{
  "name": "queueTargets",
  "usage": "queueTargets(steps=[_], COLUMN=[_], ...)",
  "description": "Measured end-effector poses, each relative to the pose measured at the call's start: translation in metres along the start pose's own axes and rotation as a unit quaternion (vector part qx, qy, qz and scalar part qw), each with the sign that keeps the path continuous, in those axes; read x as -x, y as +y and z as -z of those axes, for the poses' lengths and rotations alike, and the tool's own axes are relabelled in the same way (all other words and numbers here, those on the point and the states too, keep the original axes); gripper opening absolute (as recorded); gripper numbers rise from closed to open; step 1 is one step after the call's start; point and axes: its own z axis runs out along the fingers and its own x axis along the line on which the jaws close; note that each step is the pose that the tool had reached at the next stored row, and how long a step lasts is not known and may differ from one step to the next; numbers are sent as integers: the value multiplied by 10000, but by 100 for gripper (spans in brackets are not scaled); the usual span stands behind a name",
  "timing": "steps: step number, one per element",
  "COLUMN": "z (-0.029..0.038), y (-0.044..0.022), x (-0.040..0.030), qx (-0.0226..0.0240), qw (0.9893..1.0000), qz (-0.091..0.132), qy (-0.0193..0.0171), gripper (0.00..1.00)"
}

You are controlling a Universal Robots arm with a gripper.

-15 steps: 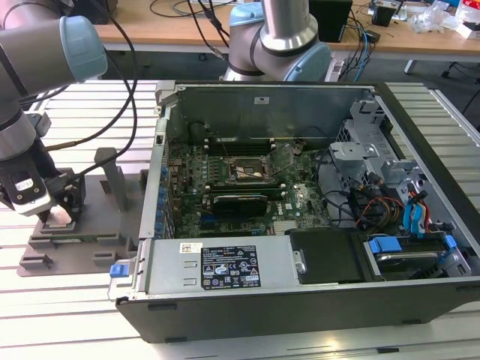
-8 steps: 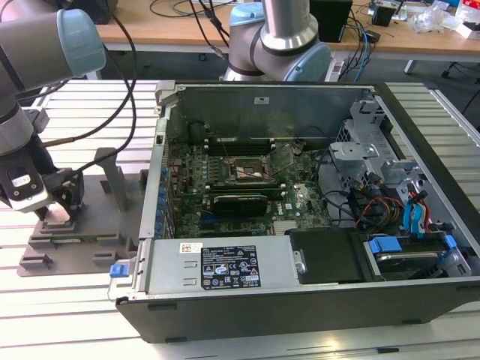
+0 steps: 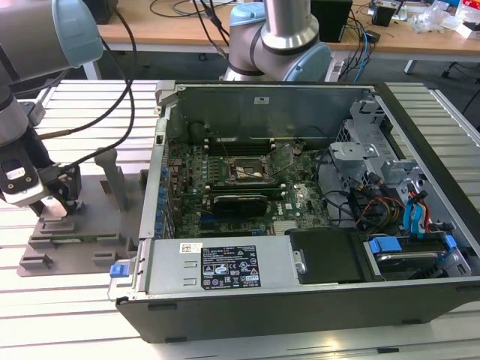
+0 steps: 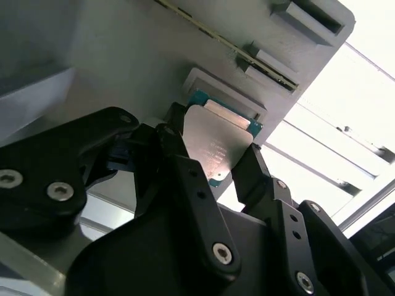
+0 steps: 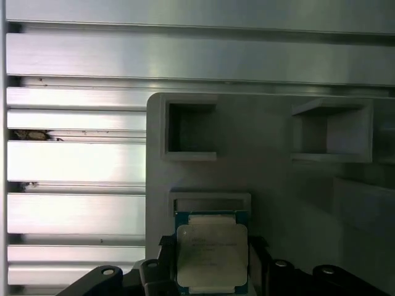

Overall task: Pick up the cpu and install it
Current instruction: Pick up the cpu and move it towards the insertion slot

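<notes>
The cpu (image 4: 217, 145), a flat square chip with a silver-grey top and a thin green edge, sits between my gripper's (image 4: 213, 154) black fingers (image 4: 179, 154). In both wrist views the fingers press on two opposite sides of the cpu (image 5: 212, 253), just over the grey plastic tray (image 5: 265, 179). In the exterior view my gripper (image 3: 56, 199) is low over the tray (image 3: 75, 240) at that view's left, well apart from the motherboard socket (image 3: 247, 174) inside the open computer case (image 3: 300, 292).
The tray carries raised posts (image 3: 112, 176) and square pockets (image 5: 191, 129) close to my gripper. A black cable (image 3: 127, 90) runs along the arm. A second arm's base (image 3: 281, 37) stands behind the case. Ribbed aluminium table (image 5: 74, 160) surrounds the tray.
</notes>
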Motion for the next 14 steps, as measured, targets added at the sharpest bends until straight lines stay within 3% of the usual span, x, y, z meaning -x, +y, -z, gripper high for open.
queueTargets(steps=[5,14], z=[127,212], y=[-4,-6], x=[3,6], qx=[0,0], qw=[10000,10000], qz=[0,0], qy=[0,1], gripper=[55,55])
